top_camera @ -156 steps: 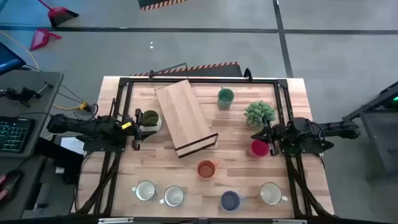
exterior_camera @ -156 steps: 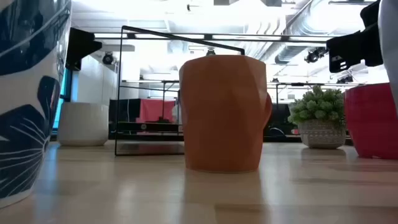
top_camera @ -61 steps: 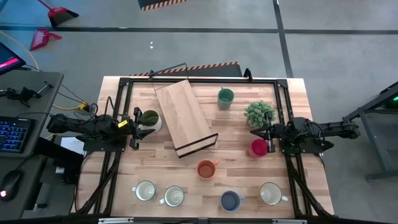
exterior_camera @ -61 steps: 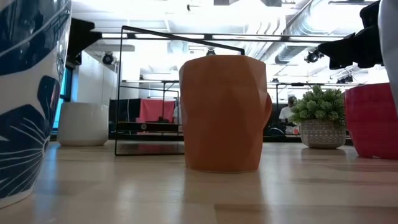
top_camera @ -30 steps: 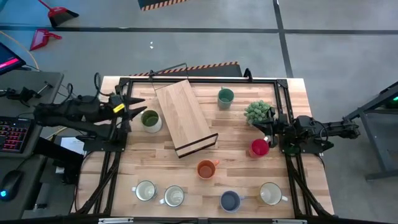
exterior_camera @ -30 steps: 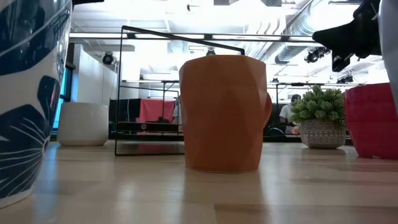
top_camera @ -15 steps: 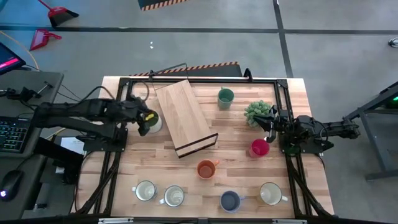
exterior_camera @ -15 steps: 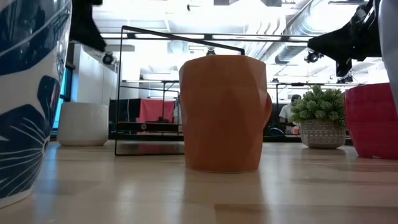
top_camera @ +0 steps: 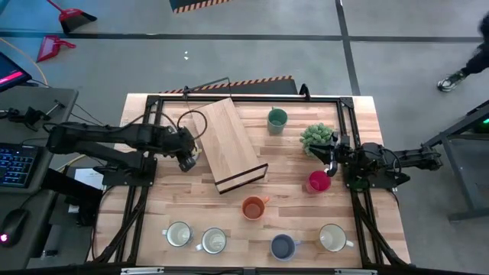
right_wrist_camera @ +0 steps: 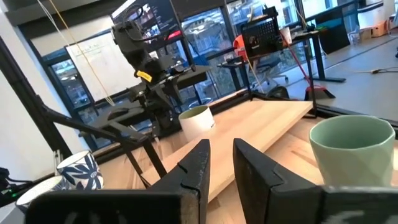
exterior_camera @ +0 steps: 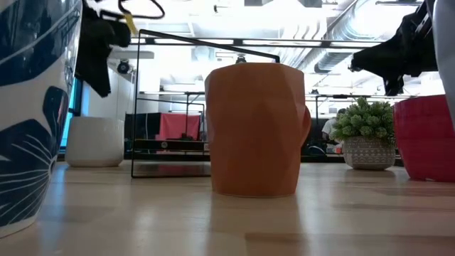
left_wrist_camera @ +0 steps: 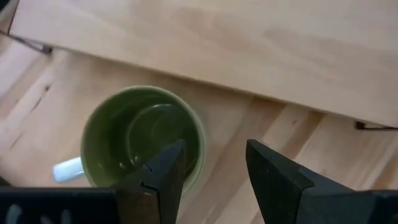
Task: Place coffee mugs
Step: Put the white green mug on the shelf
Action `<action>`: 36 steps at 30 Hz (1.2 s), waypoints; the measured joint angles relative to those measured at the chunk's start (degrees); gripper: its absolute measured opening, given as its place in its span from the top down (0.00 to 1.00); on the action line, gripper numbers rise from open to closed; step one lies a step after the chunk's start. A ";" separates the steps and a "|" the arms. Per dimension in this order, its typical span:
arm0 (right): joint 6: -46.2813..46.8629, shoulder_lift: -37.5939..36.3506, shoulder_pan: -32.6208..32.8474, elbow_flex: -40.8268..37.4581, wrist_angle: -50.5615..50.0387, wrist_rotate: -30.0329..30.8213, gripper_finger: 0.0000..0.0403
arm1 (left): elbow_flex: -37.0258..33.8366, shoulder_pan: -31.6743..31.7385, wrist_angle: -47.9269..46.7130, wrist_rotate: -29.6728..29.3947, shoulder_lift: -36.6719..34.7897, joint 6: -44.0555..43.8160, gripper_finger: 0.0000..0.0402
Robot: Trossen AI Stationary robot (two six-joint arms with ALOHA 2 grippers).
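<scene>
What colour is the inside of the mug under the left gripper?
Olive green inside the mug, with a pale handle; the left wrist view shows it best.

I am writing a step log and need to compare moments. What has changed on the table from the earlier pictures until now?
The left hand started near the olive green ceramic mug, pulled back, then returned above it, open, one finger over its rim. The right hand opened slightly and moved toward the spiky green potted plant. The mugs and the wooden board stayed in place.

Tilted wooden board (top_camera: 225,144), spiky potted plant (top_camera: 317,137), butcher-block table (top_camera: 359,200)
</scene>
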 joint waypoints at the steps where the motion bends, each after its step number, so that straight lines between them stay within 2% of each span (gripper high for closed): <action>1: 0.00 0.00 0.00 0.00 -0.04 0.00 0.86 | -0.02 0.00 -0.02 -0.05 1.14 -0.60 0.60; 9: 0.05 0.00 0.00 0.00 -0.02 -1.93 0.86 | 0.00 0.00 -0.28 -1.63 9.86 -5.94 0.60; 21: 1.53 0.00 0.00 0.02 -0.02 -6.14 0.86 | 0.00 0.00 0.01 -1.80 20.65 -7.42 0.60; 31: 1.53 0.00 0.02 0.04 0.00 -8.10 0.86 | 0.00 0.00 1.86 -1.42 24.84 -7.37 0.61; 36: 1.55 0.00 0.02 0.04 0.00 -8.82 0.86 | 0.00 0.00 1.84 -1.19 24.83 -7.30 0.68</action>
